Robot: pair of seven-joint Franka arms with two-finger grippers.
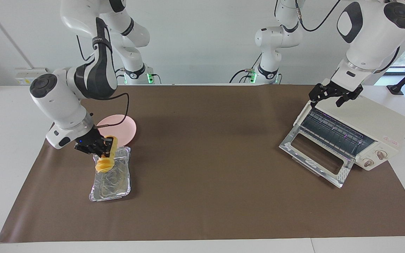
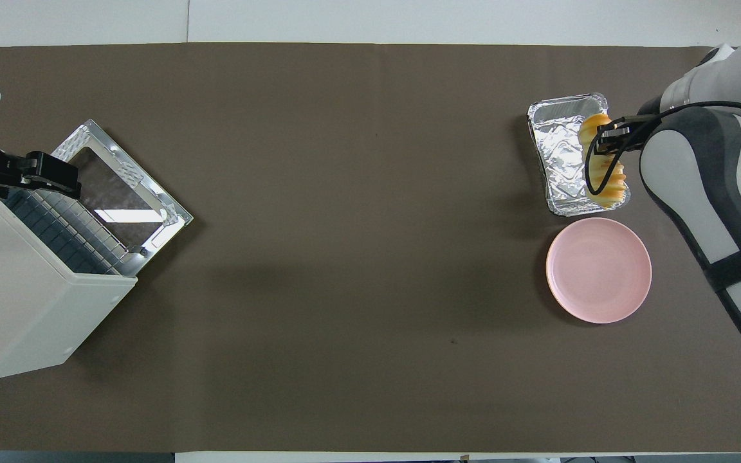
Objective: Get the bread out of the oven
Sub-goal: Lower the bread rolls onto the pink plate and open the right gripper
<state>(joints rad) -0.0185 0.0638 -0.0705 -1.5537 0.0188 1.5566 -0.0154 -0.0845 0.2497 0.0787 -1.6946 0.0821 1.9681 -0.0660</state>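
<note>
Brown matting covers your table. Your right gripper (image 1: pixel 107 148) pinches the bread (image 1: pixel 104 162) over the foil tray (image 1: pixel 113 184), likely to set it down; your left gripper (image 1: pixel 332 95), fingers spread, waits over the open oven (image 1: pixel 374 123).

The oven (image 2: pixel 29 302) is cut by the overhead view's edge.

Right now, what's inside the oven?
The oven has its door folded down; only its bare wire rack shows, no bread on it. The back of the cavity is hidden. The bread is in the right pincer over the foil tray.
</note>
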